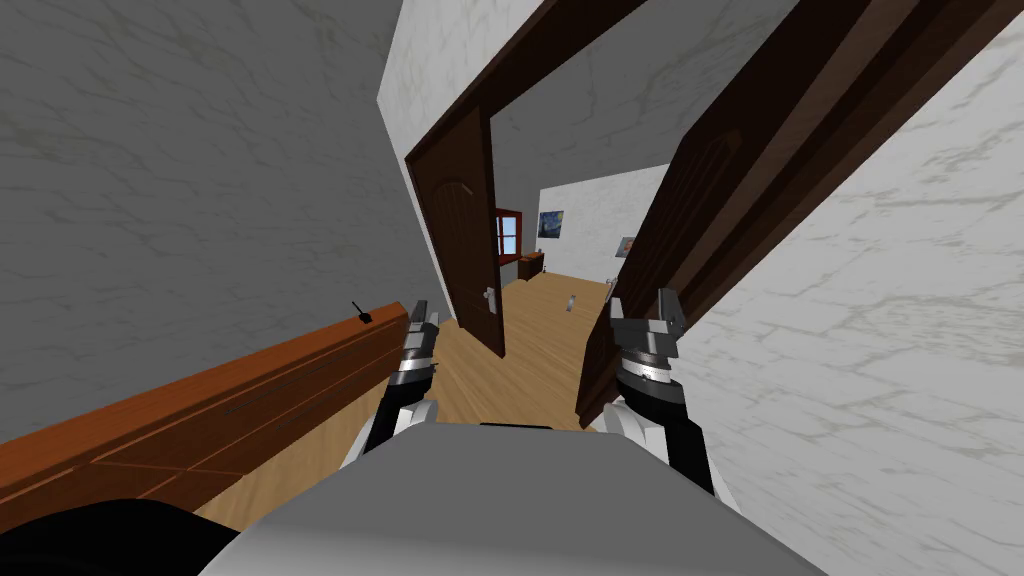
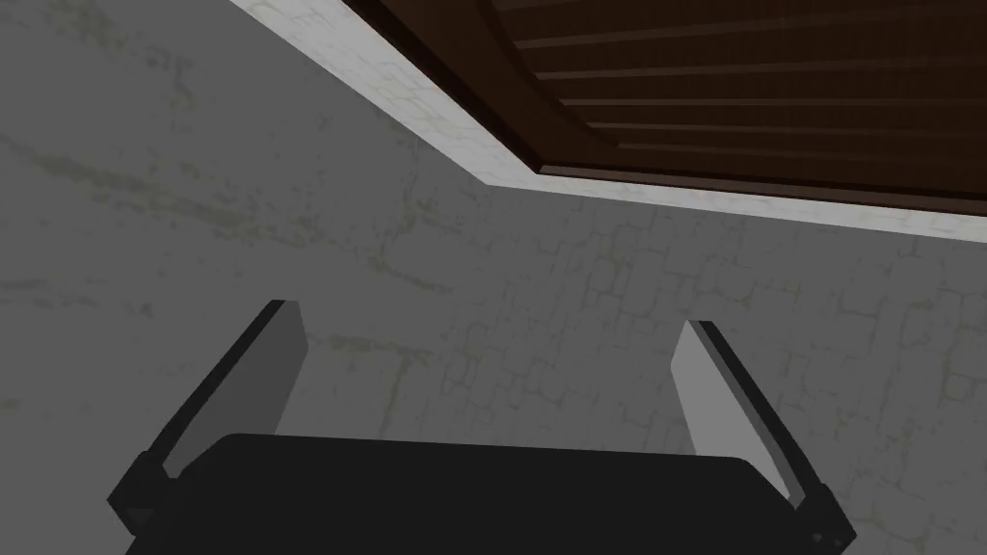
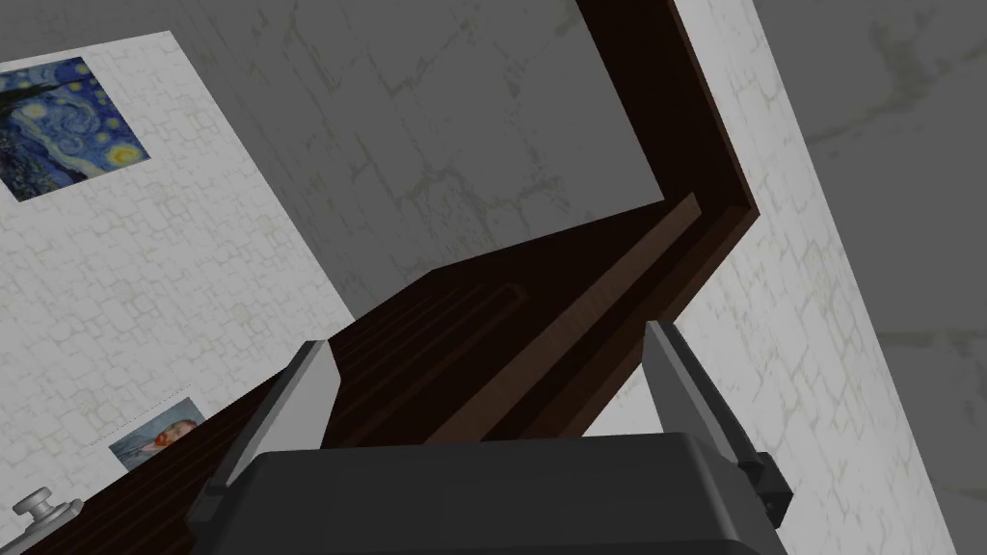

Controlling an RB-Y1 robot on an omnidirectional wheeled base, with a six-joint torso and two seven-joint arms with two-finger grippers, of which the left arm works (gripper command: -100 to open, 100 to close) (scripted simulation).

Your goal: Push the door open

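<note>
Right claw: two thin, light grey blades standing spread apart on a dark box-shaped body, pinching nothing. Directly ahead of it, running up between the blades, lies the door, a dark brown, smooth wooden leaf with shallow recessed panel lines; whether the blades touch it cannot be told. A small round silver knob sits on the door off to one side of the claw. The leaf meets a dark brown, square-cornered door frame set in a white wall with a faint cracked-stone texture. In the head view the right claw is raised just beside the edge of the door, which stands swung partly inward on the robot's right. Left claw: held up level with the right one, near the opposite side of the opening; its blades are likewise spread and hold nothing, facing a grey marbled wall. A second dark brown leaf, with an arched panel and a pale handle, stands open on the left of the doorway. Between the two leaves a light wooden plank floor leads into a room with a blue swirling painting on its far wall. A long reddish-brown wooden counter runs along the grey wall at the robot's left.
</note>
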